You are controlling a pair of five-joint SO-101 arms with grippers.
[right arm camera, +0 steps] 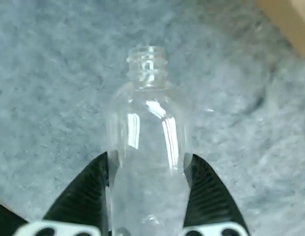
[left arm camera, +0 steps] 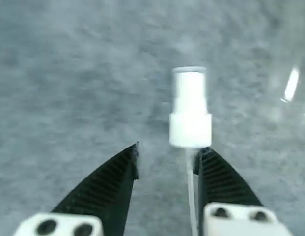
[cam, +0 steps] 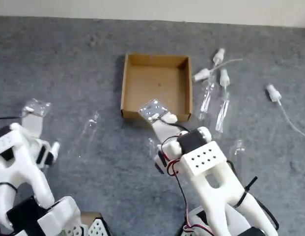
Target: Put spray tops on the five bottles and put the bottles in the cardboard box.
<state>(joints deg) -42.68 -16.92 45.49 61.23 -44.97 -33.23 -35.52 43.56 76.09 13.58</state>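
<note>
The step in hand looks like capping the first bottle, since nothing lies in the cardboard box, which sits toward the middle of the tabletop's far edge. The right gripper is clenched on a clear bottle, with its jaws pressed against both sides of the body and the threaded neck bare. In the high view this pair sits just off the box's near wall. The left gripper, near the tabletop's left edge, is released, with its jaws well apart. A white spray top sits just beyond its tips, and its thin dip tube runs back along the inner face of one jaw.

Next, I judge, the left jaws must close on the spray top's collar rather than on the tube. They must then carry it across to the held bottle and feed the tube into the narrow neck before seating the collar. Neck and tube need to line up, and the tube may well bend.

One bottle lies left of the box. Two bottles lie just beside its right wall, with three spray tops at their far ends; whether any is seated I cannot tell. Another spray top lies toward the right edge, and a further bottle lies beside the right arm. The box's near wall stands close to the held bottle and could hinder the meeting
</note>
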